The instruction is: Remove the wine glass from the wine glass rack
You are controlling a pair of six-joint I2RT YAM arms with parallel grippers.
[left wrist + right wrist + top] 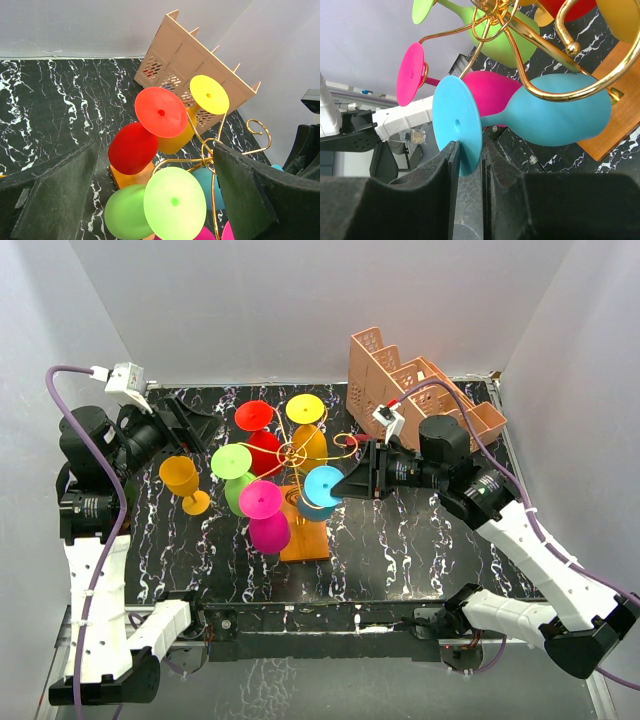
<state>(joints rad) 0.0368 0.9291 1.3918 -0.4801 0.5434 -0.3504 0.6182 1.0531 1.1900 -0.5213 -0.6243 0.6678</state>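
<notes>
Five glasses (255, 415) hang on the wine glass rack (296, 452) in the top view, hiding most of its base. The right gripper (352, 483) meets the cyan wine glass (322, 487), but the contact is too small to read. Left wrist: the left gripper (155, 150) gapes wide and empty, and the rack is cut off below. Right wrist: narrow fingers (451, 165) pinch the rim of the cyan foot.

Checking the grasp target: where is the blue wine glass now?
In the top view the blue wine glass hangs on the right side of the wine glass rack, beside the pink glass; its foot sits between the right hand's fingers.
</notes>
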